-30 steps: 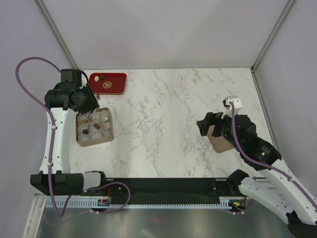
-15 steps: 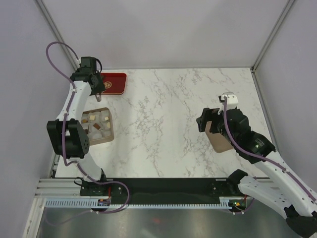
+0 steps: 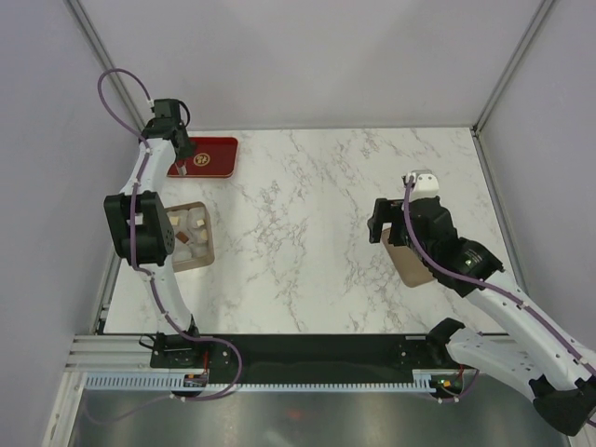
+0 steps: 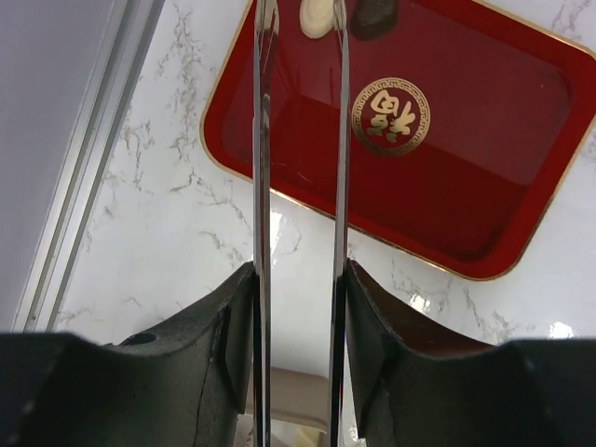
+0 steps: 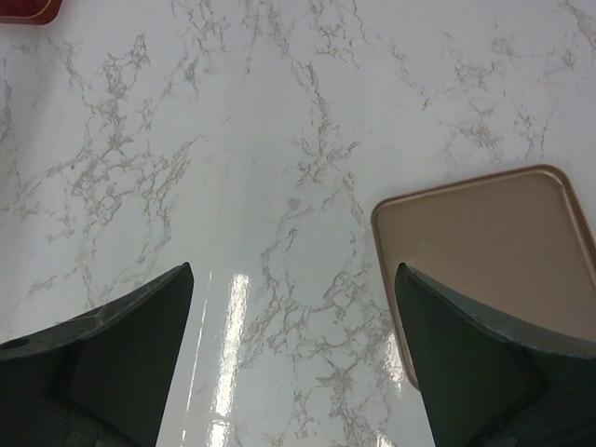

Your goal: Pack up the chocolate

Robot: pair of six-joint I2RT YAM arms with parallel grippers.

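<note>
On the red tray [image 4: 447,177] a cream-white chocolate [image 4: 317,17] and a brown chocolate [image 4: 374,13] lie at its far end. My left gripper [image 4: 294,11] hangs over that end, open, its thin metal fingers [image 4: 264,140] still well above the cream piece. From above, the left gripper [image 3: 182,156] covers the tray's [image 3: 212,156] left end. The tan box [image 3: 207,244] holds several chocolates [image 3: 193,223]. My right gripper [image 5: 293,270] is open and empty over bare marble beside the flat tan lid [image 5: 484,247].
A round gold emblem [image 4: 391,115] marks the tray's middle. The left wall's metal rail [image 4: 84,177] runs close to the tray. The box's edge [image 4: 296,399] shows under the left wrist. The lid [image 3: 410,268] sits partly under the right arm near the right wall.
The left arm swung from above the box out to the far left end of the red tray. The right gripper drifted slightly down and forward over the lid.
</note>
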